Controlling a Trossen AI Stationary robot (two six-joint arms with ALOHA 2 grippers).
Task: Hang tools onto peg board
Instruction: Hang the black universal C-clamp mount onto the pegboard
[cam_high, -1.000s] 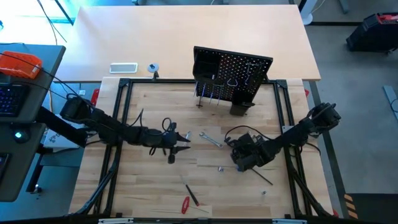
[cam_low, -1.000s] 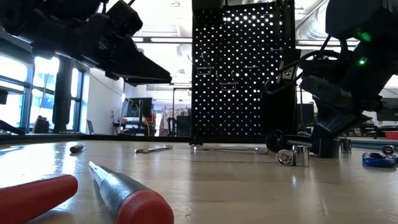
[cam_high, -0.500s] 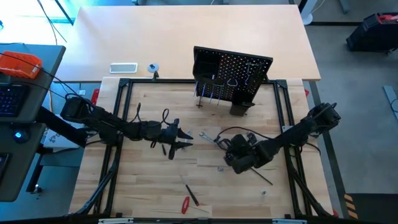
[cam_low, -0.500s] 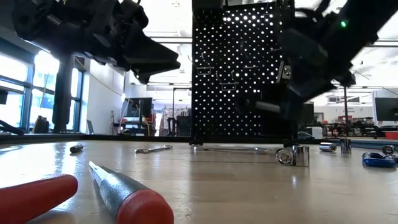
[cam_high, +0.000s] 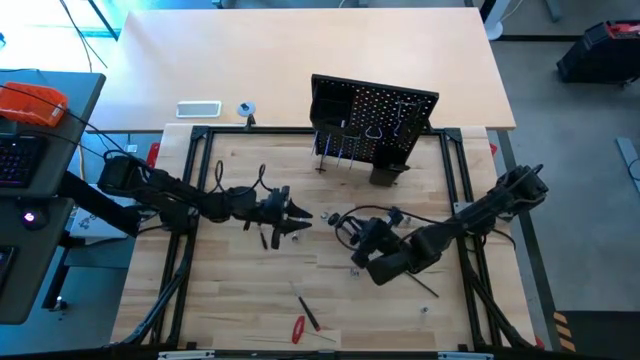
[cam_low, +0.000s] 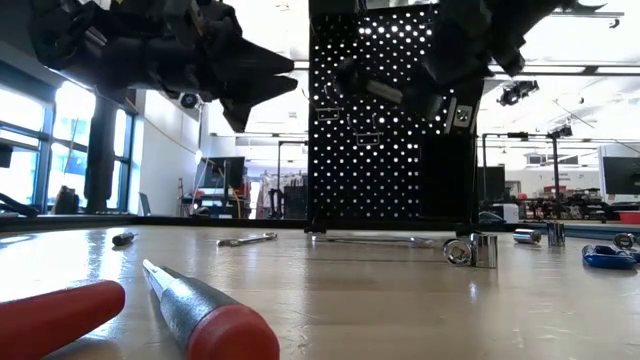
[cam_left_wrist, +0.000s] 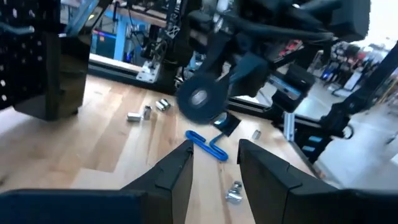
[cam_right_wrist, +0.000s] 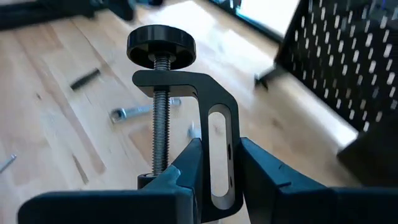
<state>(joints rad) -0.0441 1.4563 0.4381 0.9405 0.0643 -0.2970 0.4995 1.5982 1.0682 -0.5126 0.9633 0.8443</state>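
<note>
The black peg board (cam_high: 375, 125) stands upright at the table's far side, with hooks and a few tools hanging on it; it also shows in the low view (cam_low: 390, 120). My right gripper (cam_high: 352, 230) is near the table's middle, raised off the wood, and shut on a black C-clamp (cam_right_wrist: 186, 112). My left gripper (cam_high: 298, 215) hovers just left of it, open and empty (cam_left_wrist: 214, 152). A silver wrench (cam_right_wrist: 134, 112) lies flat on the table beyond the clamp. A blue hex key (cam_left_wrist: 208, 144) and two red-handled screwdrivers (cam_high: 302, 322) lie flat on the wood. My right gripper pinches the C-clamp's flat slotted spine (cam_right_wrist: 217, 180) between its two fingers. The clamp sticks out past the fingertips, its threaded screw and round knob (cam_right_wrist: 161, 43) at the far end. The clamp is lifted clear of the table.
Small silver sockets (cam_low: 470, 250) and bits are scattered right of the middle. A thin black rod (cam_high: 420, 283) lies by the right arm, and a short black piece (cam_high: 268, 240) under the left gripper. The red handles (cam_low: 215, 325) lie near the front edge. Black frame rails border the table.
My right gripper has risen and gone toward the table's left edge with the C-clamp, which is now clear of the wood and close to the left gripper. My left gripper has risen a little and edged toward the far side.
</note>
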